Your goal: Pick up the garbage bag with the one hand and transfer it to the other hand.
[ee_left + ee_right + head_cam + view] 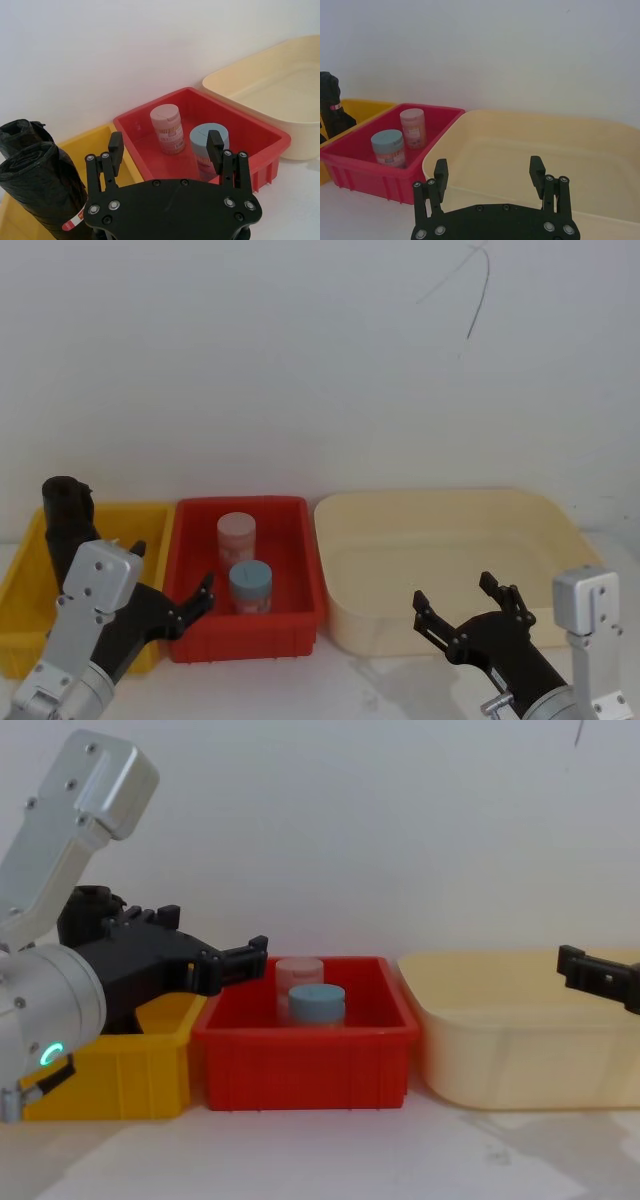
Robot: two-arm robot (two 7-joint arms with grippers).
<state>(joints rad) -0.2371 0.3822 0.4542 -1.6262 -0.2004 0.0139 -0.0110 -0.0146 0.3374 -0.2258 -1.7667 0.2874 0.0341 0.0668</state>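
The garbage bag (65, 506) is a black rolled bundle standing upright at the back left of the yellow bin (18, 585). The left wrist view shows the garbage bag (45, 182) with a red-and-white label low on it, and a second black roll right behind it. My left gripper (172, 570), on the green-ringed arm, hovers open over the border of the yellow and red bins, to the right of the bag and apart from it. Over the cream tub's front wall my right gripper (455, 592) stands open, holding nothing. The bag's top (85, 908) peeks out behind the left gripper (215, 935).
The red bin (300, 625) holds a pink-lidded jar (237, 536) and a blue-lidded jar (250, 585). A wide cream tub (350, 630) stands at the right. A white wall rises close behind all three containers. Bare white table lies in front of them.
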